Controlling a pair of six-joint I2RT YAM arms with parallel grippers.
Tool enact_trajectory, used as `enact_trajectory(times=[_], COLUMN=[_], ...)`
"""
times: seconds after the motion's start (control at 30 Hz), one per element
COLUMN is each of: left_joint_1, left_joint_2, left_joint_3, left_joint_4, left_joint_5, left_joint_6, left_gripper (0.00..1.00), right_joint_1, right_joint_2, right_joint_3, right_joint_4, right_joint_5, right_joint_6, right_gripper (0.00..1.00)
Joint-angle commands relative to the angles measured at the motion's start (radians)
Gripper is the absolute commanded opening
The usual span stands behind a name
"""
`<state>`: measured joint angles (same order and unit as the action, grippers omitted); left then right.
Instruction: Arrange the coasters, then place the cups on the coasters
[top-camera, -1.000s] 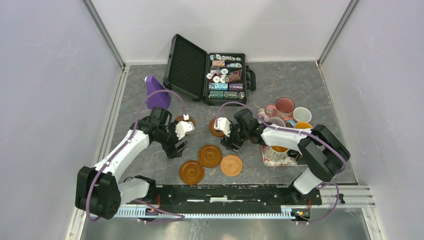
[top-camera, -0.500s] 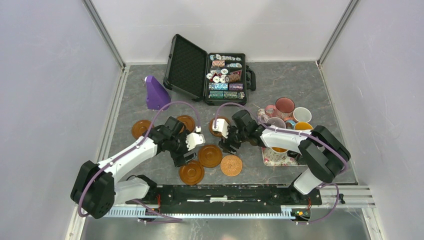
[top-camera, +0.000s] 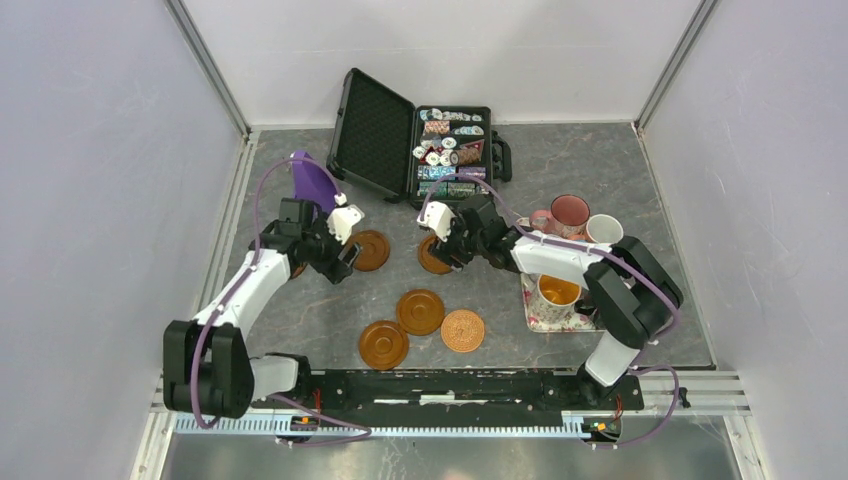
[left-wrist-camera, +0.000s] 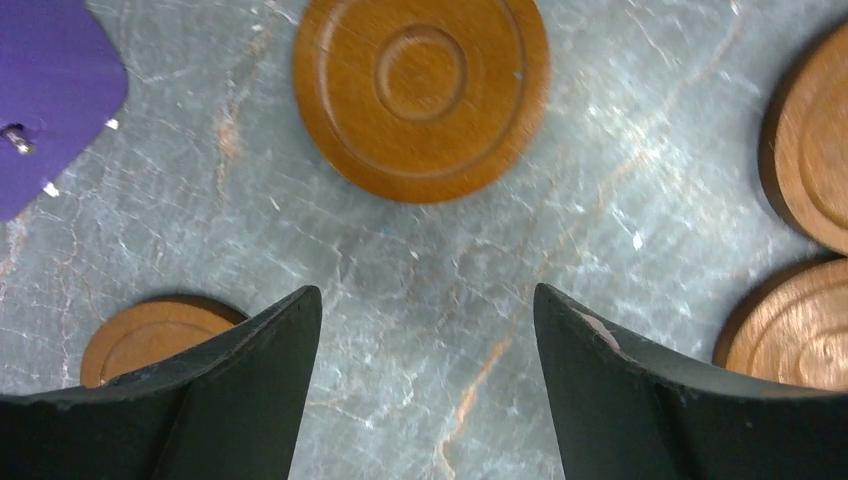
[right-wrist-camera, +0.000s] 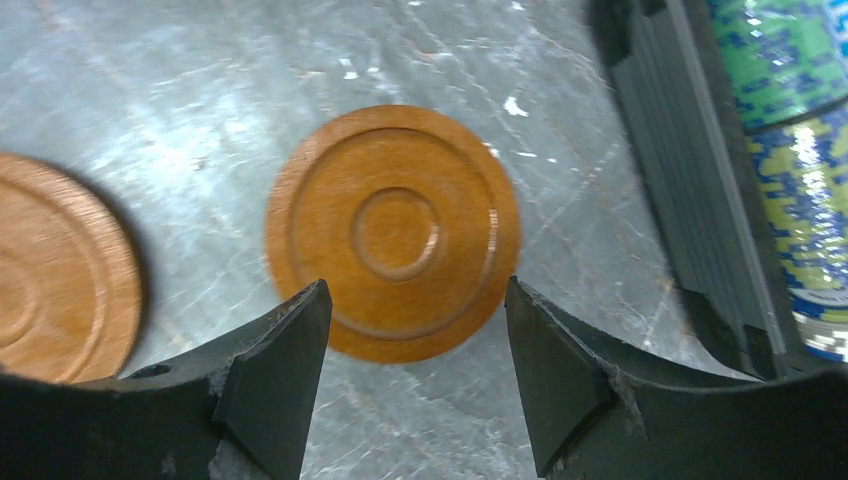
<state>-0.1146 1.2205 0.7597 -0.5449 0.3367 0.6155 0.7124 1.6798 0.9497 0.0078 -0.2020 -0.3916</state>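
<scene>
Several brown wooden coasters lie on the grey table: one (top-camera: 372, 250) beside my left gripper, one (top-camera: 430, 262) under my right gripper, and two (top-camera: 420, 311) (top-camera: 383, 344) nearer the front. The patterned tan coaster (top-camera: 462, 330) lies next to those. My left gripper (top-camera: 338, 260) (left-wrist-camera: 425, 292) is open over bare table, with a coaster (left-wrist-camera: 420, 95) ahead and another (left-wrist-camera: 150, 335) behind its left finger. My right gripper (top-camera: 447, 250) (right-wrist-camera: 416, 284) is open, its fingers over the near edge of a coaster (right-wrist-camera: 392, 232). A pink cup (top-camera: 570, 212), a white cup (top-camera: 604, 229) and a floral cup (top-camera: 558, 291) stand at the right.
An open black case (top-camera: 375, 135) with poker chips stands at the back. A purple object (top-camera: 312, 183) sits at the back left. The floral tray (top-camera: 540, 318) holds the floral cup. Grey walls close off both sides.
My left arm has moved back a little from the middle coasters. My right gripper has shifted farther back over its coaster and its jaws have narrowed a little.
</scene>
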Motion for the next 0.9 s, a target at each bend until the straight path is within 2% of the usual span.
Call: enact_trajectory(times=[0.0,0.13,0.5,0.53,0.57,0.87], left_joint_1=[0.000,-0.005,-0.042,-0.046,-0.051,-0.099], left_joint_2=[0.093,0.164,0.331,0.340,0.348,0.405], left_joint_3=[0.057,0.066,0.109,0.111,0.114,0.123], left_joint_4=[0.178,0.289,0.371,0.377,0.383,0.391], left_joint_5=[-0.048,-0.082,-0.154,-0.162,-0.163,-0.197], left_joint_6=[-0.147,-0.212,-0.242,-0.245,-0.249,-0.250], left_gripper=[0.83,0.82,0.81,0.81,0.81,0.80], right_joint_1=[-0.017,-0.035,-0.070,-0.069,-0.069,-0.067], right_joint_2=[0.061,0.106,0.184,0.072,0.195,0.246], right_joint_3=[0.071,0.104,0.139,0.140,0.140,0.154], right_joint_4=[0.037,0.037,0.034,0.034,0.034,0.032], right_joint_5=[0.108,0.140,0.137,0.130,0.122,0.091], right_joint_6=[0.034,0.043,0.048,0.050,0.054,0.079], right_gripper=[0.71,0.71,0.70,0.70,0.70,0.68])
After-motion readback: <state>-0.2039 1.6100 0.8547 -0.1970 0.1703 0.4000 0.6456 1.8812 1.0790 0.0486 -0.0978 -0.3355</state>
